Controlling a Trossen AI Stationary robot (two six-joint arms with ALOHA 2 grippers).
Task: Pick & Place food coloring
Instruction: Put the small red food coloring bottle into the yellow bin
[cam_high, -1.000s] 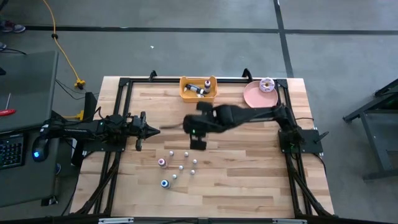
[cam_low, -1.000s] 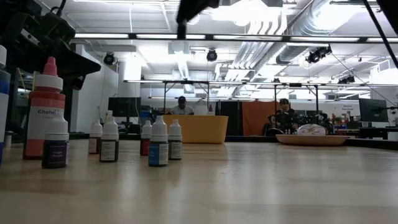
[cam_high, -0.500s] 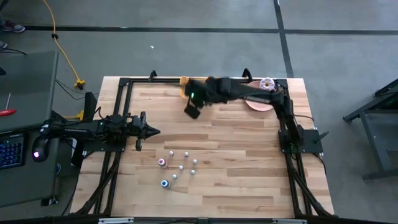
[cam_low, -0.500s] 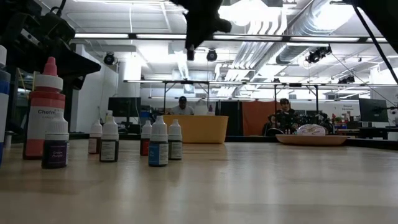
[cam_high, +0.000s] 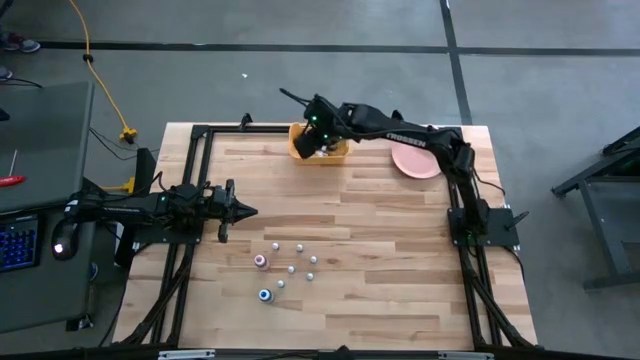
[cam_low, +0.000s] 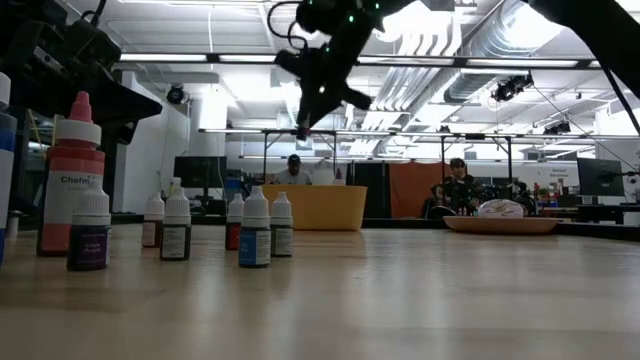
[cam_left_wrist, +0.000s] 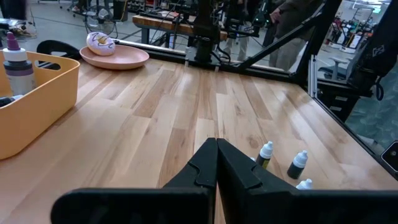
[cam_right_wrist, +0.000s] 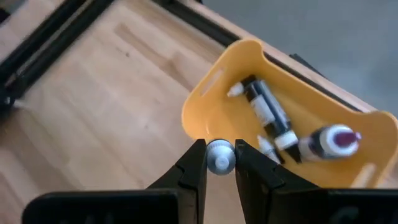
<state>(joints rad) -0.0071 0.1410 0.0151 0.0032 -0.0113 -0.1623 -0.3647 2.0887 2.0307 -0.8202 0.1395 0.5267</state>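
writing: tall pink-capped bottle (cam_low: 73, 175) at near left of low view reads "Chefm…", rest cut off; small bottle labels too tiny to read.
right gripper (cam_right_wrist: 219, 163): over the near rim of the yellow bin (cam_high: 318, 150) at the table's far edge; fingers (cam_right_wrist: 194, 167) clamped on a small white-capped bottle (cam_right_wrist: 219, 155), cap pointing at the camera.
vs 0.5 s ago: right arm was over the table just short of the bin, now reaches above it; 1 s ago it was mid-table near the bottle group. left arm unchanged.
bin contents: a long dark bottle w/ white cap lying down (cam_right_wrist: 266, 114), a purple-capped one (cam_right_wrist: 331, 141), another small one beside them, partly hidden.
loose bottles (cam_high: 288, 268): cluster on wood toward the near-left centre of the table, about seven seen from above, incl. a pink-capped (cam_high: 261, 261) and a blue-capped one (cam_high: 265, 295); all upright in low view.
left gripper (cam_left_wrist: 216, 163): parked at the left side of the table, fingers pressed together, holding nothing; cluster sits near its tip, apart.
pink plate (cam_high: 413, 160): far right corner, part under the right arm, white egg-shaped toy on it (cam_left_wrist: 100, 42).
room: wide bare wood betw. cluster and bin; black frame rails (cam_high: 200, 140) run along the left, right and far edges.
bkgd: two people seated beyond the table in low view (cam_low: 460, 187).
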